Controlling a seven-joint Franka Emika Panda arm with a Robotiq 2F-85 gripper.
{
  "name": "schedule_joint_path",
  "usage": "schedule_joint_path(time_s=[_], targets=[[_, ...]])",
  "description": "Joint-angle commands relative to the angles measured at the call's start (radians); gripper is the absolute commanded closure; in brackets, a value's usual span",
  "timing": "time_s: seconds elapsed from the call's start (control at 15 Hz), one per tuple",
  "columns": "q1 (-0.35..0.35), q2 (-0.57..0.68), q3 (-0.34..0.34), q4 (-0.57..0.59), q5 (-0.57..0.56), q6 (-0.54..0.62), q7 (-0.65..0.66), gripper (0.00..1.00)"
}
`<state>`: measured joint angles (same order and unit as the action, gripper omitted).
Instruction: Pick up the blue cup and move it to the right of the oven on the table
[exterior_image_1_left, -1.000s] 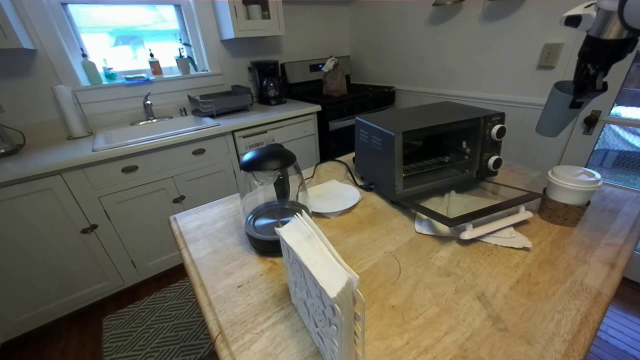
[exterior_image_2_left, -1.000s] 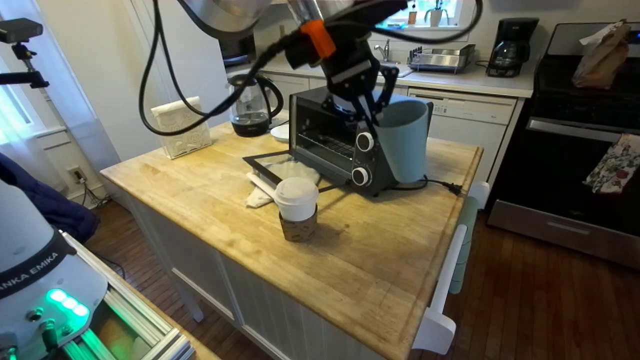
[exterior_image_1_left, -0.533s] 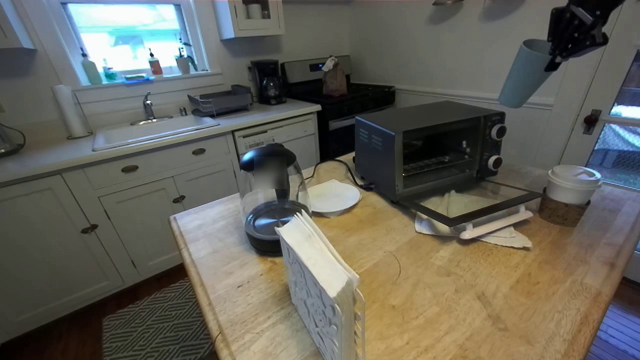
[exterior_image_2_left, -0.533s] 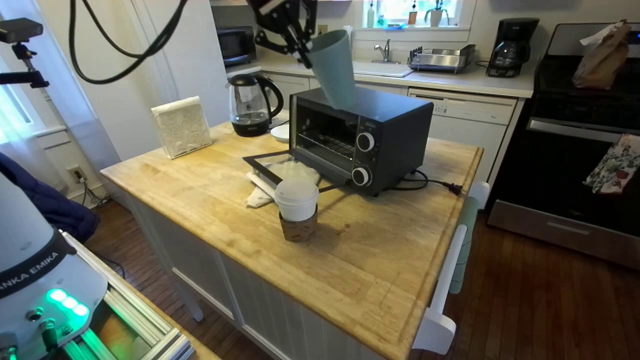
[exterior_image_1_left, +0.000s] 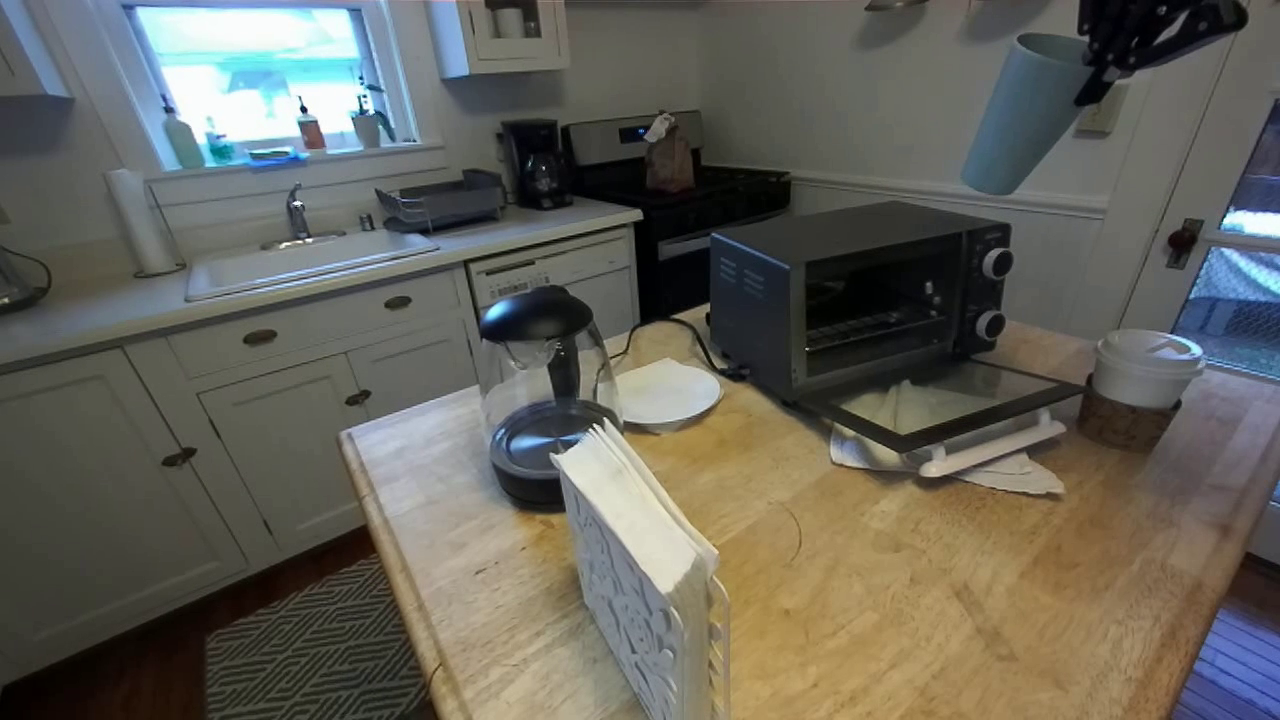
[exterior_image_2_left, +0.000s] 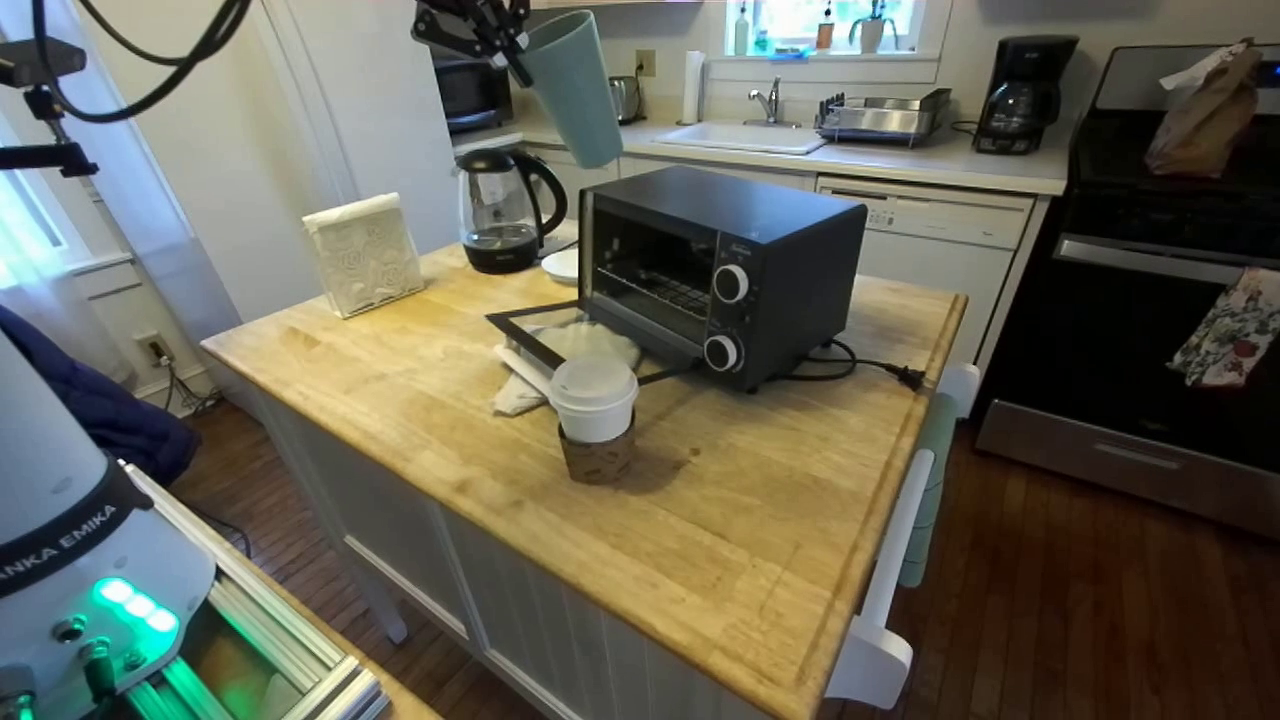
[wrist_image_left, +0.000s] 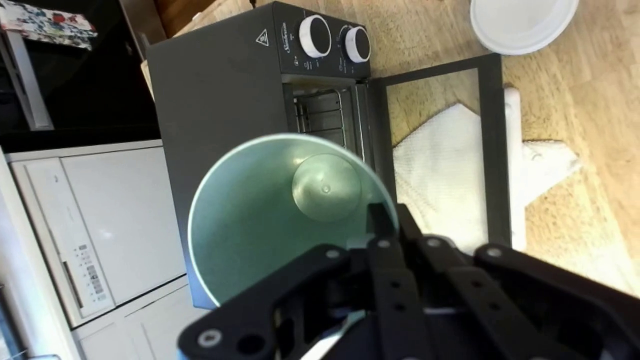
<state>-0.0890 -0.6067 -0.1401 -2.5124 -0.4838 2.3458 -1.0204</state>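
**Blue cup (exterior_image_2_left: 575, 92) clamped in gripper (exterior_image_2_left: 520, 68), held above table (exterior_image_2_left: 780, 540)**

Edges and corners are named as seen in an exterior view; items run left to right.

Left edge: napkin holder (exterior_image_2_left: 365, 260), upright, loaded with white napkins (exterior_image_1_left: 640, 505).

Far edge: glass kettle (exterior_image_2_left: 500, 215), upright, black lid and base; fill level cannot be told. A white plate (exterior_image_2_left: 562, 265) sits just beside it, to the right.

Overhead: the gripper's fingers (wrist_image_left: 380, 220) pinch the blue cup's wall, one inside, one outside. The blue cup is tilted, mouth up; the wrist view shows its interior down to the round bottom.

Toward the far right corner: oven (exterior_image_2_left: 790, 285), wire rack (exterior_image_2_left: 658, 290) inside. The oven door (exterior_image_1_left: 965, 400) is folded down toward the near left corner, over a white sheet (exterior_image_1_left: 1022, 474), blocking that surface.

Between oven and near edge: lidded white cup (exterior_image_2_left: 595, 410) in a brown sleeve (exterior_image_2_left: 597, 457), just beside the oven door. The lid hides the contents.

Right of the oven: black cord (exterior_image_2_left: 868, 362), its plug (exterior_image_2_left: 908, 377) near the right edge. Continuous wood grain spans from the lidded white cup to the near right corner.
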Motion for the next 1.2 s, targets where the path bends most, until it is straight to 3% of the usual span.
schedule_joint_path(time_s=[0.0, 0.4, 0.6, 0.87, 1.13], targets=[[0.039, -0.003, -0.014, -0.015, 0.024, 0.044, -0.016, 0.99], [0.26, 0.25, 0.057, 0.063, 0.142, 0.287, -0.053, 0.99], [0.314, 0.419, 0.072, 0.131, 0.207, 0.348, -0.104, 0.99], [0.293, 0.587, 0.093, 0.187, 0.338, 0.301, -0.215, 0.99], [0.23, 0.687, 0.139, 0.259, 0.313, 0.206, -0.226, 0.99]])
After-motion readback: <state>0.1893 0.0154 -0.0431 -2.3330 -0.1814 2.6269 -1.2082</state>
